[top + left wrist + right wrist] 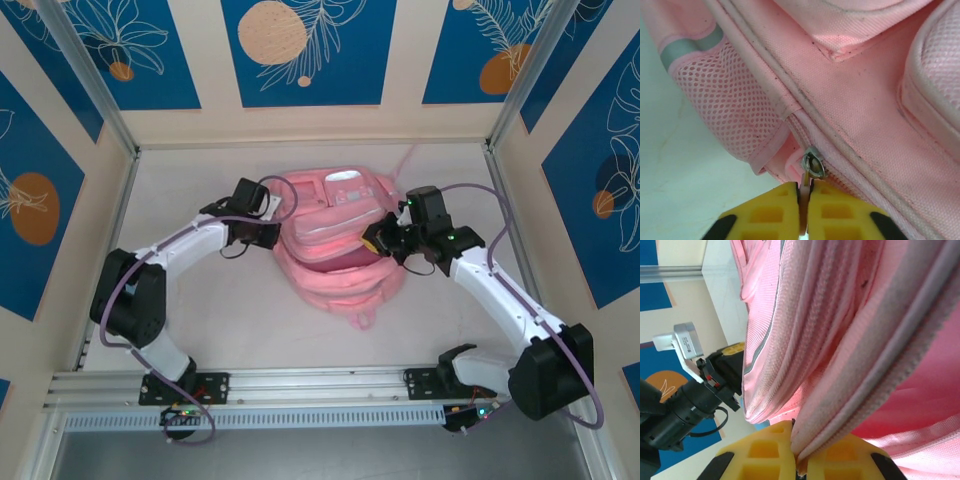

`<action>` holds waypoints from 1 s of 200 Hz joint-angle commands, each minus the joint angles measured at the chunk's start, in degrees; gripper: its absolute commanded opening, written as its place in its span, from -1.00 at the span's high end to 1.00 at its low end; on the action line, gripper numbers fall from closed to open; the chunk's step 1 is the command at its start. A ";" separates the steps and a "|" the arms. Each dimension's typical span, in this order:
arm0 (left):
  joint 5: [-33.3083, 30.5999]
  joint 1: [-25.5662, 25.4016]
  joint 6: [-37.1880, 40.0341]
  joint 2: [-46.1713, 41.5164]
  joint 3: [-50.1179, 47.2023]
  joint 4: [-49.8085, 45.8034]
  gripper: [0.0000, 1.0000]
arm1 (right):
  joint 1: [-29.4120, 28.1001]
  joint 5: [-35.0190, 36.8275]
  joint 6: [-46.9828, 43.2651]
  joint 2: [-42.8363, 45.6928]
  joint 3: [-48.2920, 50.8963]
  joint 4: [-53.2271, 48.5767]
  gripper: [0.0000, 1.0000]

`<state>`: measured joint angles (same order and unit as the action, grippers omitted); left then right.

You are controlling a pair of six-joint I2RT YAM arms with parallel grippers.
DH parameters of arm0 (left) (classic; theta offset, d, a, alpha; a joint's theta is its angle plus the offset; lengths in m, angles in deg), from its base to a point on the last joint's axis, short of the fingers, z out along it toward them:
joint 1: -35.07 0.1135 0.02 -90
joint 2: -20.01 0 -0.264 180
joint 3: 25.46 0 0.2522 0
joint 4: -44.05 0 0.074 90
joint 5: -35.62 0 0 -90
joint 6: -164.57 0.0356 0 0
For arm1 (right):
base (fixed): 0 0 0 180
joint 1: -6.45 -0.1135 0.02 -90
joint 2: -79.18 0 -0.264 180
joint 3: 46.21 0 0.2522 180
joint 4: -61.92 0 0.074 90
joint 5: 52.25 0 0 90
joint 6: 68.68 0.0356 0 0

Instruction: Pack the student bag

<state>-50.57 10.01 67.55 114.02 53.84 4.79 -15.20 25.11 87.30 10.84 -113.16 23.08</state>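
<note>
Top external view: student bag [335, 250] is laid in the middle of the bench [250, 320], between the two arms, with the main opening apparently gaping upward. Left claw [804, 189] is pinched nearly shut on the thin tab of the zip pull [813, 164], just beside the mesh side pocket [725, 110]; how much of the tab is caught cannot be told. Right claw [797, 440] is clamped shut on a folded edge of the bag's fabric along the zip, on the opposite side. Risks as judged: the tab could be lost from the left claw if it is pulled off the zip line. The slider could be jammed at the seam by the mesh pocket. The bag could be dragged or bunched if the arms pull unevenly, as nothing else is seen pinning it down. Fabric could be slipped from the right claw, and the opening would collapse.
</note>
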 commanded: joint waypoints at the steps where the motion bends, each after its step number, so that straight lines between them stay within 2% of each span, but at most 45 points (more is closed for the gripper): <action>1: -6.24 3.58 -4.62 -0.83 1.47 -3.02 0.38 | -1.67 -1.29 0.86 -1.59 0.54 4.82 1.00; 26: -11.22 4.98 -10.17 -5.87 -1.63 -5.78 -0.18 | -3.17 -0.89 1.25 -4.61 -0.53 6.42 1.00; 66: -21.80 9.74 -20.10 -16.58 -9.12 -13.34 -0.75 | -3.95 -1.24 0.73 -7.78 -2.39 6.99 1.00; 88: -24.70 15.49 -25.72 -21.47 -13.30 -17.11 -0.86 | -4.01 -1.57 0.43 -8.69 -3.02 7.02 1.00; 113: -20.96 24.42 -28.54 -26.22 -18.46 -17.15 -0.89 | -4.02 -1.94 0.21 -9.26 -3.41 6.89 1.00; 200: -16.34 47.18 -30.09 -31.93 -24.70 -16.20 -0.98 | -4.45 -1.31 -0.40 -9.36 -5.15 4.57 1.00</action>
<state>-68.86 52.46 39.04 84.45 31.24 -11.25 -18.83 25.52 88.31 2.03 -115.54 27.58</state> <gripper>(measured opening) 0.988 0.097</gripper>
